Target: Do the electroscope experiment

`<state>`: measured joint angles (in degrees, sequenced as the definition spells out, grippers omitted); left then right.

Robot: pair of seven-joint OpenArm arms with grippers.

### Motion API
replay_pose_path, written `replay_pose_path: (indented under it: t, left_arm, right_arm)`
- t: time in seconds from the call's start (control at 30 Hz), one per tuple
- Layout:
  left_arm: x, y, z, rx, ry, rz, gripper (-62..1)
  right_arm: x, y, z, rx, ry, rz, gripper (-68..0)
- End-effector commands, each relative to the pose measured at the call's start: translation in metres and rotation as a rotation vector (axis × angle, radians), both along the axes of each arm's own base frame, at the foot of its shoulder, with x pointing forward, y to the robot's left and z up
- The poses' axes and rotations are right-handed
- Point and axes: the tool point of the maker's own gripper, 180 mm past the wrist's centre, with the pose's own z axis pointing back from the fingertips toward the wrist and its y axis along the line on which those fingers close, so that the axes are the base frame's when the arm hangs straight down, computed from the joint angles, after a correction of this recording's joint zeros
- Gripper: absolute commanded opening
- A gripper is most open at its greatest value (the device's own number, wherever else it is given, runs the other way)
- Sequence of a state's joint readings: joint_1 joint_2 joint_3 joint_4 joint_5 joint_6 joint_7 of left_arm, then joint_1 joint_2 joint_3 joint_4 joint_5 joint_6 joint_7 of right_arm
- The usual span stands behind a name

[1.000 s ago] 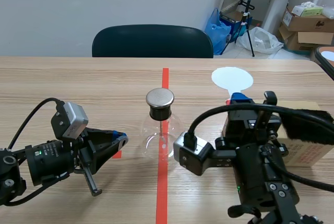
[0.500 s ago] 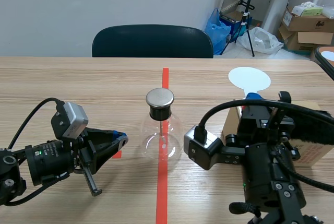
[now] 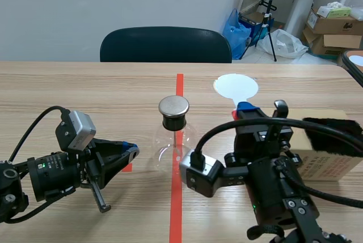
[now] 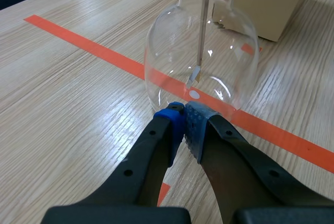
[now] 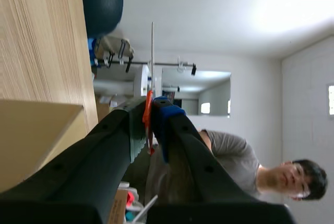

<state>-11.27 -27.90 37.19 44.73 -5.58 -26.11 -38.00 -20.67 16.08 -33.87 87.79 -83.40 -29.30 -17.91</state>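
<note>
Right arm has swung left: the white disc paddle (image 3: 235,87), out further right half a second ago, now sits nearer the electroscope flask (image 3: 176,141), though still apart from its metal cap (image 3: 173,106) and behind-right of it. A second ago it was in between, so the disc went out and came back; reads as a sweep toward the cap, probably the charged-disc approach step. Right gripper (image 5: 150,110) is clamped on the paddle's thin orange handle, disc edge-on ahead of the fingers. Flask unmoved on the red tape line at table centre, just ahead of the left gripper (image 4: 183,117), whose fingers are pressed together on nothing, tips near the glass; left arm hasn't shifted. Foil leaf (image 4: 194,75) hangs on the rod inside, whether it is spread is hard to tell. Cardboard box (image 3: 323,158) with black fur (image 3: 334,127) on top stays right of the arm. Next likely: bring the disc over or onto the cap, not yet there
</note>
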Motion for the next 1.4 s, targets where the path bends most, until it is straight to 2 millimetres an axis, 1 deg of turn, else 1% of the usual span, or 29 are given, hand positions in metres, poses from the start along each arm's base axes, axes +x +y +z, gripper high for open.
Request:
replay_pose_path:
  t: [0.0,0.3,0.6,0.77,1.37]
  left_arm:
    - [0.002,-0.008,0.012,-0.042,-0.025,-0.008,-57.8]
    - [0.002,-0.008,0.012,-0.042,-0.025,-0.008,-57.8]
    - [0.002,-0.008,0.012,-0.042,-0.025,-0.008,-57.8]
    - [0.002,-0.008,0.012,-0.042,-0.025,-0.008,-57.8]
    - [0.002,-0.008,0.011,-0.041,-0.025,-0.008,-57.8]
  right_arm:
    - [0.003,0.003,0.01,-0.006,-0.038,0.032,-66.0]
    - [-0.009,0.037,0.007,-0.02,-0.028,0.236,-66.0]
    - [-0.02,0.057,0.005,-0.029,-0.021,0.362,-66.0]
    - [-0.024,0.062,0.005,-0.031,-0.019,0.396,-66.0]
    - [-0.024,0.062,0.005,-0.031,-0.019,0.395,-66.0]
